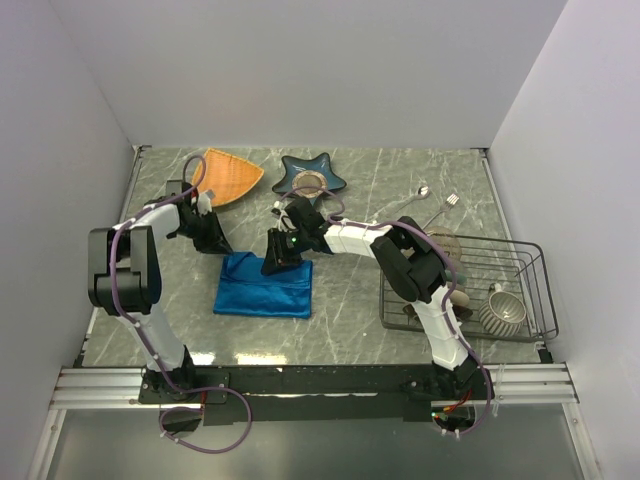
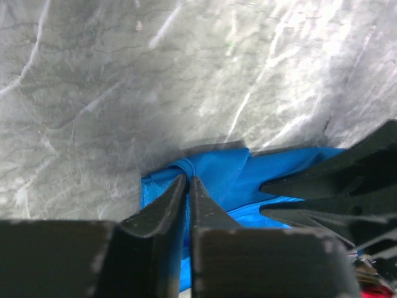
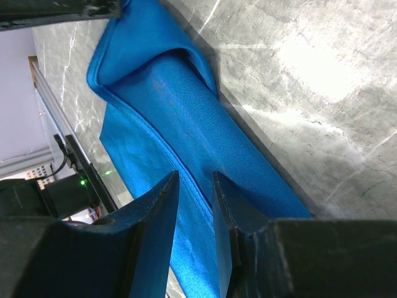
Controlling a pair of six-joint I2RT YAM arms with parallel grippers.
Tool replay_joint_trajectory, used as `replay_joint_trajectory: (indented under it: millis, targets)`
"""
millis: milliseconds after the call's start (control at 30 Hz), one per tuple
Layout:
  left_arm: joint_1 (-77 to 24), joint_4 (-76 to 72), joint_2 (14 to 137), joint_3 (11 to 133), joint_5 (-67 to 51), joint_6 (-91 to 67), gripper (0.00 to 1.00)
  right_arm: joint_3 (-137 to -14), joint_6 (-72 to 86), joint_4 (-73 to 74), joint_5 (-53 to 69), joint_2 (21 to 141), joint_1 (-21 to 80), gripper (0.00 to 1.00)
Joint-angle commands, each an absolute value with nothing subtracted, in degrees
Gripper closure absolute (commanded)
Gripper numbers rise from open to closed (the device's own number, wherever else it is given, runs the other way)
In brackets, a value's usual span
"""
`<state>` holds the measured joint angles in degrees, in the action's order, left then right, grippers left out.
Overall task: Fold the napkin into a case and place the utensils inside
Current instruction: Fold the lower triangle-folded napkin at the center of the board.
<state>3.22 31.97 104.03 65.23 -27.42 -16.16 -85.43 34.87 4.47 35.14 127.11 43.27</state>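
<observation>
The bright blue napkin (image 1: 262, 286) lies folded into a rectangle on the table between the arms. My left gripper (image 1: 214, 244) is shut on the napkin's far left corner (image 2: 211, 171), with the cloth pinched between its fingertips (image 2: 188, 179). My right gripper (image 1: 279, 256) stands over the napkin's far edge (image 3: 186, 112); its jaws are a little apart, with a hem of the cloth running between them (image 3: 193, 181). The right fingers (image 2: 335, 186) also show in the left wrist view. The silver spoon (image 1: 413, 196) and fork (image 1: 445, 207) lie at the back right.
An orange triangular dish (image 1: 229, 175) and a dark star-shaped dish (image 1: 310, 178) sit at the back. A wire rack (image 1: 500, 262) with a ribbed cup (image 1: 503, 311) and other dishes stands at the right. White walls enclose the table.
</observation>
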Motion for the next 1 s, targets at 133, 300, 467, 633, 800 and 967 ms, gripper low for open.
replay_joint_trajectory:
  millis: [133, 300, 467, 633, 800, 967]
  targets:
    - [3.25, 36.55, 98.26, 64.69, -28.48, -9.5, 0.99, -85.34, 33.75, 4.57, 32.52, 128.67, 43.24, 0.64]
    - [3.08, 37.97, 97.47, 62.93, -26.55, -6.6, 0.99, -85.52, 34.19, 4.48, 32.43, 128.85, 43.33, 0.63]
    - [2.73, 37.18, 98.61, 61.7, -23.03, -6.06, 0.99, -85.52, 34.19, 4.57, 32.34, 129.02, 43.33, 0.63]
    - [2.11, 35.69, 99.67, 60.73, -22.85, -6.42, 0.98, -85.78, 34.54, 4.4, 33.22, 128.24, 43.42, 0.63]
    - [1.14, 34.89, 100.2, 60.56, -22.24, -6.42, 0.91, -87.09, 35.86, 3.87, 35.68, 126.65, 43.42, 0.63]
    - [0.35, 34.54, 99.76, 59.94, -20.92, -6.41, 0.84, -89.82, 40.07, 2.29, 38.4, 125.25, 43.33, 0.62]
